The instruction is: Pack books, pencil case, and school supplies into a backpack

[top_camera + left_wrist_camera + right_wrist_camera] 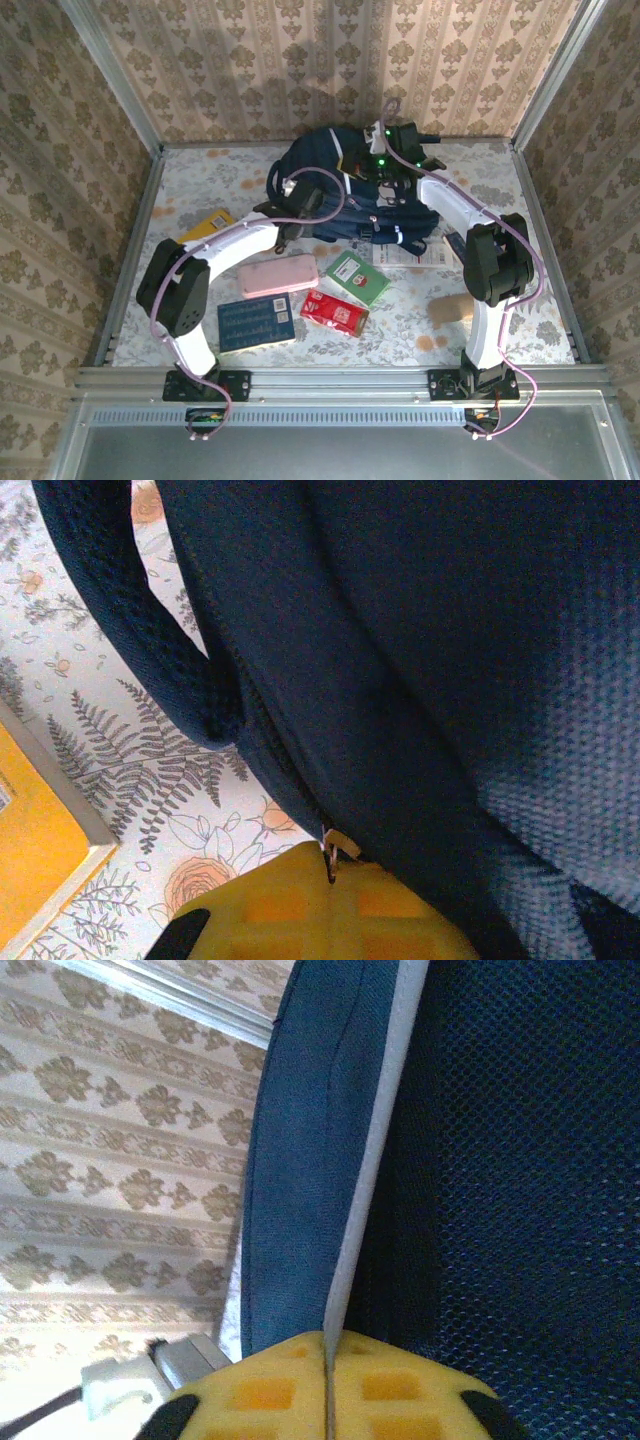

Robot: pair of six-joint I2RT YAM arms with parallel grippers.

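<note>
The large navy blue fabric backpack (pixel 325 160) is gripped twice. In the wrist views, the left end effector (pixel 330 880) is shut on a small metal pull at its seam, and the right end effector (pixel 327 1365) is clamped on a white-piped flap edge beside coarse mesh. The overhead view places the backpack at the floral bench's (pixel 200 180) far middle.

The navy backpack (pixel 320 155) slumps at upper centre, white stripe down from its upper edge. Below it lie the pale pink pencil case (pixel 278 275), a green pack (pixel 358 277), a shiny red pack (pixel 334 312) and a white printed strip (pixel 410 257). The blue book (pixel 257 323) lies flat lower left, and the yellow book (pixel 207 225) sits at mid-left.
</note>
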